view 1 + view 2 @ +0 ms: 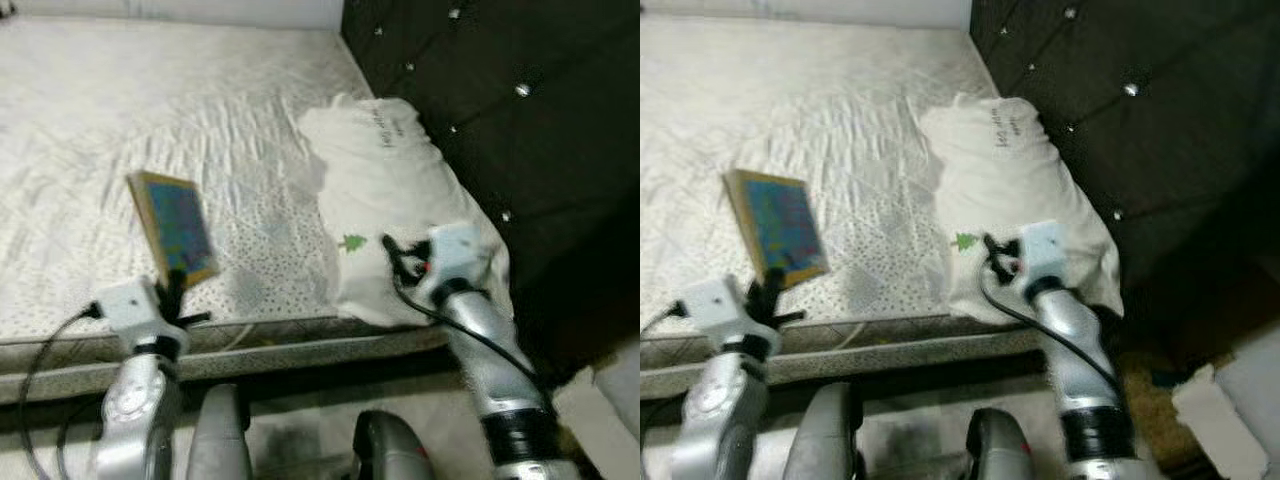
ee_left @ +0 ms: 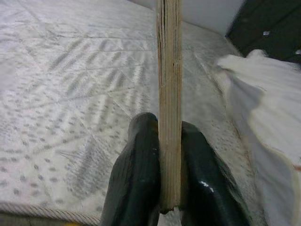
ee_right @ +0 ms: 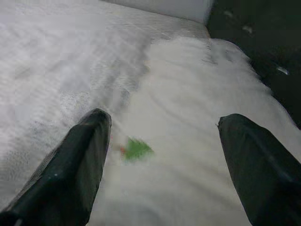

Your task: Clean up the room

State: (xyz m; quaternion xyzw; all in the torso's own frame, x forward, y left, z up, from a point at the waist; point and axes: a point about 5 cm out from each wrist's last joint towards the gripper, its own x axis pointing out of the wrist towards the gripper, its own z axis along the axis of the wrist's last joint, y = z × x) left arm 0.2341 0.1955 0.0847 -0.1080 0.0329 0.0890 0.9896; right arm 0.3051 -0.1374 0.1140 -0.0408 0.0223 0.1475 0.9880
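At about 7 o'clock in the head view, nearest the camera, the left tool (image 1: 172, 292) is clamped on the lower edge of a book (image 1: 174, 226), holding it up over the front edge of the bed. The left wrist view shows the two black fingers (image 2: 136, 174) pressed against either side of the book's page block (image 2: 169, 94), which stands on edge between them. The cover is blue with a yellow-tan border and leans away toward 11 o'clock.

At about 4 o'clock the right tool (image 3: 164, 160) hovers over the near end of a white pillow (image 1: 385, 190); its fingers (image 3: 70, 169) are spread wide with nothing between them. A small green tree print (image 3: 136, 149) on the pillow lies just below the gap, closer to one finger.

The pillow runs from the bed's front edge toward 1 o'clock, along the dark tufted headboard (image 1: 500, 120) on the right. Faint dark lettering (image 1: 385, 125) marks its far end.

The bare mattress (image 1: 150, 110), quilted and speckled, spreads from the front edge out to 12 o'clock, where it meets a pale wall (image 1: 200, 8).
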